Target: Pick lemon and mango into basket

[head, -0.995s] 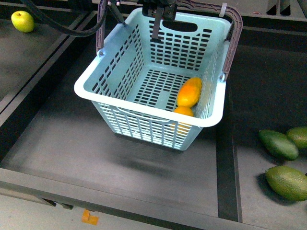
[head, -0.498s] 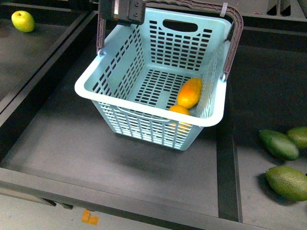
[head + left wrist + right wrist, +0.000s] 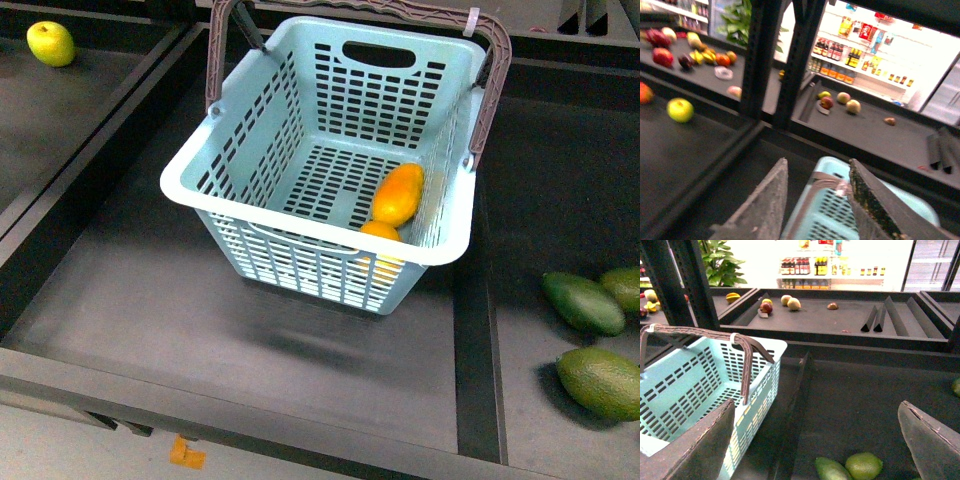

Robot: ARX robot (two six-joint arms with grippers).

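Note:
The light blue basket (image 3: 290, 220) stands in the middle of the dark tray with its brown handles raised. Inside it, by the right wall, lies the long orange mango (image 3: 398, 194). The plump lemon (image 3: 380, 231) sits just in front of the mango, half hidden by the front rim. Neither gripper shows in the front view. My left gripper (image 3: 817, 162) is open and empty, hovering above the basket (image 3: 822, 220) and its handle. My right gripper (image 3: 817, 405) is open and empty over the dark tray, to the right of the basket (image 3: 685, 380).
Three green avocados (image 3: 582, 302) lie at the right edge, two of which show under the right gripper (image 3: 832, 470). A yellow-green apple (image 3: 50, 43) rests on the far left tray. Raised dividers (image 3: 470, 330) separate the trays. Dark shelf posts (image 3: 762, 55) rise behind the basket.
The gripper that hung over the basket's far rim moved left and up, and is now out of the front view. The basket stayed where it was.

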